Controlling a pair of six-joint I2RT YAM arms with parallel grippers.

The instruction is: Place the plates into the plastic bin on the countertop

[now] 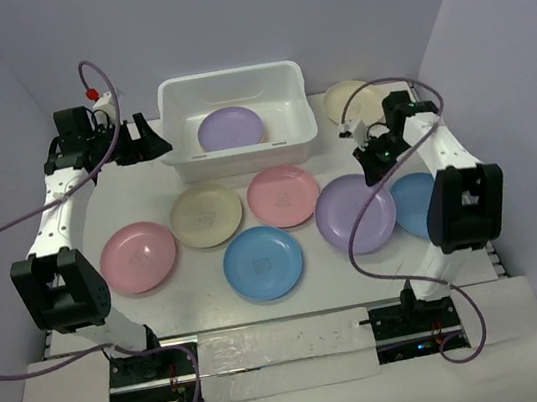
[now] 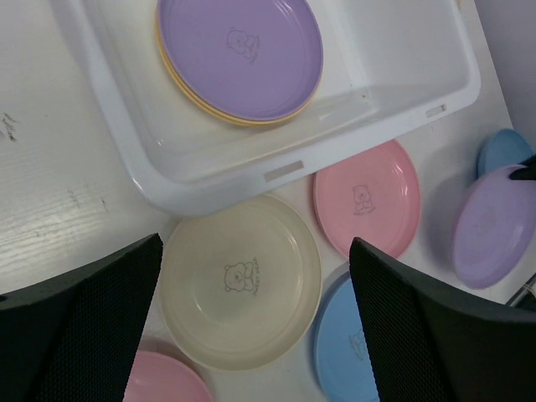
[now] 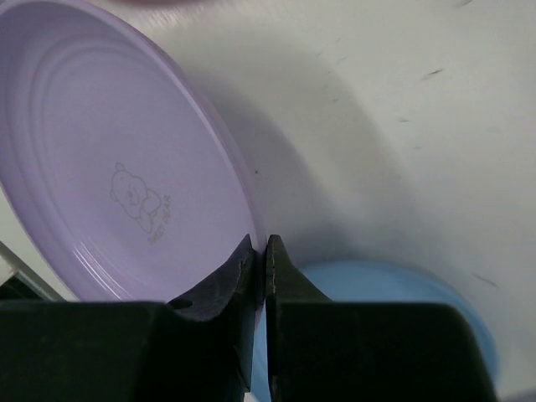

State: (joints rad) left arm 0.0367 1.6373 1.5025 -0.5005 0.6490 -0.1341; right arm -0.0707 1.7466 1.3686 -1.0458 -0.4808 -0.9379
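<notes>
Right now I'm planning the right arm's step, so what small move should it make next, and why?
Probably lift the lilac plate clear, then swing it toward the white bin. The right gripper is shut on that plate's rim. The plate looks tilted up over a blue plate, and the bin has room beside its stack.

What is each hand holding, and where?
The right hand pinches the lilac plate by its rim; the left hand is open, holding nothing.
</notes>
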